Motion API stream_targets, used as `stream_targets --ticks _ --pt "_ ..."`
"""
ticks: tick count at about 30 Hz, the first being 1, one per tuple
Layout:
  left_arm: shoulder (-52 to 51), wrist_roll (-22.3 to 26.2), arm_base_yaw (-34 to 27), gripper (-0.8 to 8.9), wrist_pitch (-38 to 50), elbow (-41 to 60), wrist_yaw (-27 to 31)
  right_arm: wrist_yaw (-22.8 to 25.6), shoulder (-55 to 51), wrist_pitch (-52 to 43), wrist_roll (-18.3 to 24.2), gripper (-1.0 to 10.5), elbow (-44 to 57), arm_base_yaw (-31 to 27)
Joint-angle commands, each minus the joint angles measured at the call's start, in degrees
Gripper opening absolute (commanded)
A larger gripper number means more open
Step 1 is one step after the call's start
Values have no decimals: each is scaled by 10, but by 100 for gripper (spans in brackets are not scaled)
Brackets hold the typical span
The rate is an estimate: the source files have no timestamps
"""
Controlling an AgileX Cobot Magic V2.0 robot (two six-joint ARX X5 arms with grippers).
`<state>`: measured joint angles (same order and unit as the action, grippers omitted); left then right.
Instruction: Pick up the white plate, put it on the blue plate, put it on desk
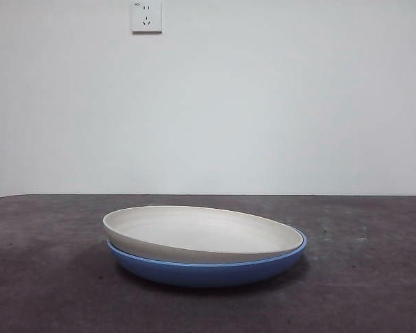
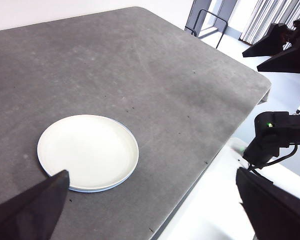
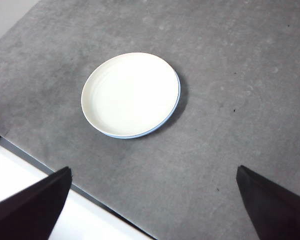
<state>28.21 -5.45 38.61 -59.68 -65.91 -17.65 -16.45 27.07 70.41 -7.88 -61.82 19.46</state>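
Front view: white plate (image 1: 202, 234) sits inside the blue plate (image 1: 208, 269), stacked on the desk (image 1: 41, 277). It is not seated flat: left rim rides above the blue rim, right rim is down inside it, so it tilts down to the right. No arm in this view. Wall socket (image 1: 146, 16) on the far wall, irrelevant.

Left wrist view: left gripper (image 2: 155, 210) has its jaws spread wide, nothing between them, held high above the desk. The stack (image 2: 88, 152) lies on the desk just off the tip of one jaw, only a thin blue crescent (image 2: 121, 184) showing under the white. Right arm (image 2: 272, 132) hangs off past the desk edge, well apart from the plates.

Right wrist view: right gripper (image 3: 152, 205) also wide open and empty, high up. Stack (image 3: 130, 95) is ahead of the jaws, roughly centred between them, near the desk edge; blue rim (image 3: 176, 102) shows along one side only.

Judgement: stacking looks done, what is left is lifting the white plate off and setting it on bare desk. Plate is round, no long axis, so grasp is a rim pinch; the raised left rim is the easy entry. Neither arm is clearly nearer; right gripper is better lined up, left needs a sideways shift first
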Motion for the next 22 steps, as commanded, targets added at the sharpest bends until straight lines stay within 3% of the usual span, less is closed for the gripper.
stream_targets --ticks 1,4,5,6,8,9,10,22 --pt "3 -2 4 528 6 -6 3 0 2 -16 4 577 -9 3" --pt "3 -1 4 504 6 -6 3 0 2 -16 4 575 -9 3" --pt "3 -1 4 442 6 -6 3 0 2 -16 4 550 -9 3" --pt "3 -2 4 332 5 -6 3 0 2 -16 4 443 -9 3" --pt "3 0 4 -16 6 -6 3 0 2 -16 4 98 -9 3" --pt "3 0 4 29 8 -6 3 0 2 -16 5 -23 -9 3" --pt "3 0 4 22 10 -6 3 0 2 -18 4 27 -9 3" --pt "2 0 4 24 10 -6 3 0 2 -19 4 26 -9 3"
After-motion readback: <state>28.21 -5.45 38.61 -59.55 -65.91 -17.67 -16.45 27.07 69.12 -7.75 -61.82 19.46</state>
